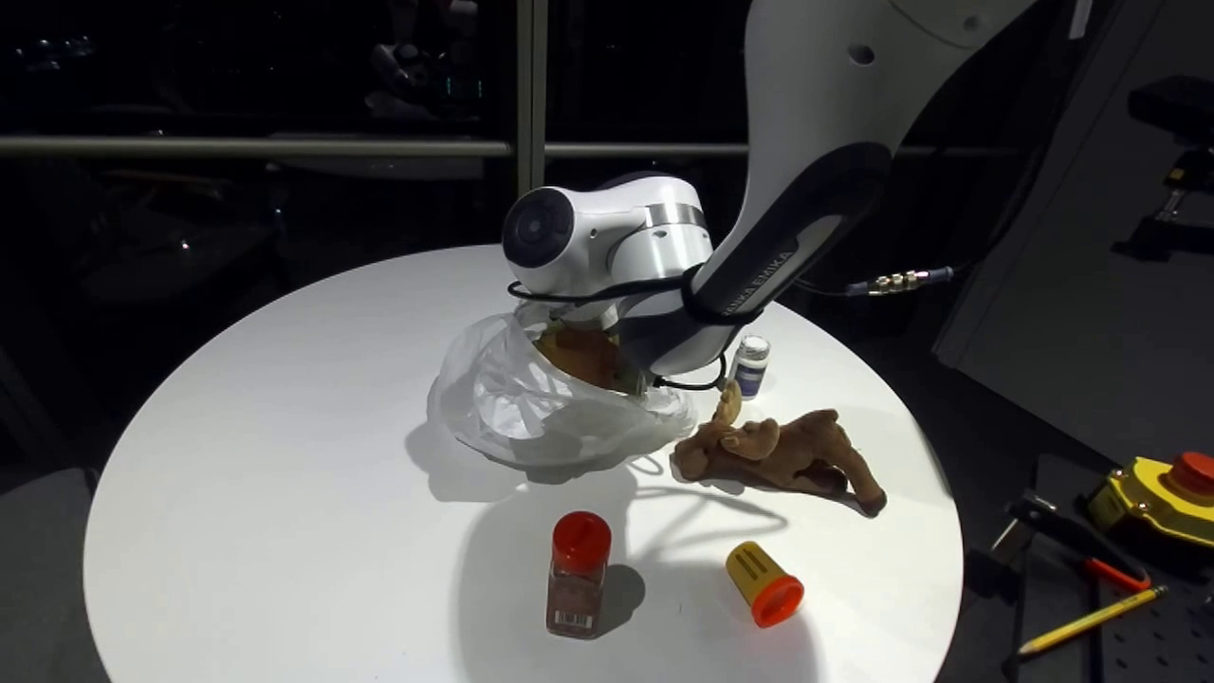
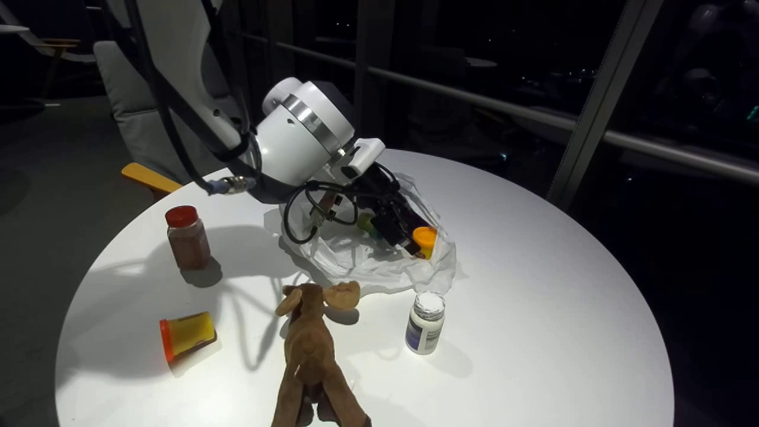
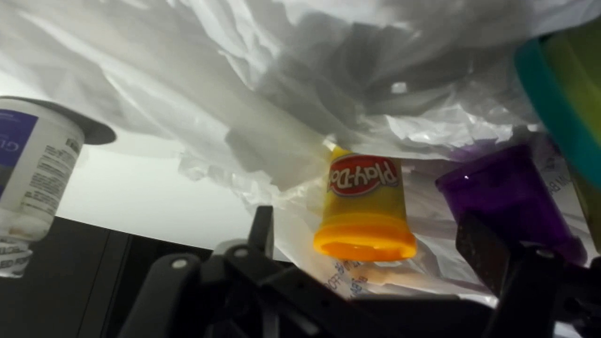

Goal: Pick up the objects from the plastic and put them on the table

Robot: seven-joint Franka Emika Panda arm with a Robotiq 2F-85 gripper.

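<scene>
Gaping wide at the mouth of a crumpled white plastic bag (image 2: 362, 270), a robot's gripper (image 3: 364, 225) holds nothing. In an exterior view, from the left, a yellow cup (image 2: 193, 333) lies on its side front-left of the bag, a red-capped jar (image 2: 188, 240) stands left of it, and a toy moose (image 2: 311, 347) sprawls just in front. Inside the bag sit a green tub (image 3: 563, 110), a purple tub (image 3: 507, 192) and, seen between the jaws, a yellow tub (image 3: 366, 202); a white bottle (image 2: 425, 326) stands just beside the bag's front-right edge. Closing here could pinch loose folds along with the yellow tub, since plastic crowds it, and a lift might then drag the bag into bottle or moose. One jaw overlaps the purple tub in the wrist view, contact unclear, so that could be knocked too. The table (image 2: 533, 296) has its rim near behind the bag; the longest stretch of white top lies to the bag's right.
</scene>
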